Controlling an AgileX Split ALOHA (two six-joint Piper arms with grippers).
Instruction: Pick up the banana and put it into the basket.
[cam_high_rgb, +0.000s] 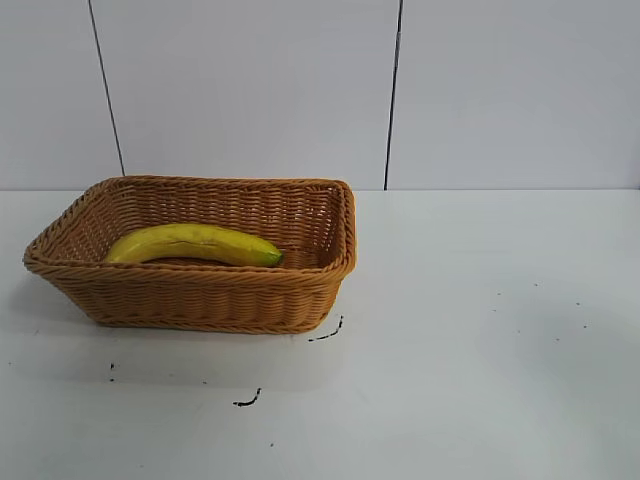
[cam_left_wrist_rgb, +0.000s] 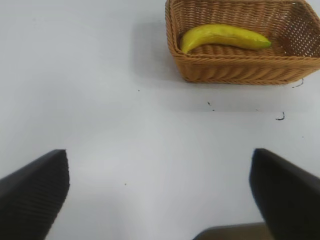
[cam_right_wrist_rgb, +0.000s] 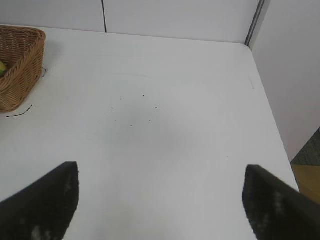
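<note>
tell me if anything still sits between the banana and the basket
Nothing does: the banana already lies inside the basket. Both pincers, left and right, are open over bare table, away from it.

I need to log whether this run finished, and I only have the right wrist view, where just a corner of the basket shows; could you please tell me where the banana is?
Observer: The banana lies inside the basket, along its length.
Operator: Thanks. Is either arm near it?
Observer: No. In the exterior view no arm shows at all; the left gripper sits well back from the basket over bare table.
Operator: And are the left fingers holding anything?
Observer: No, the left fingers stand wide apart with only table between them.
</note>
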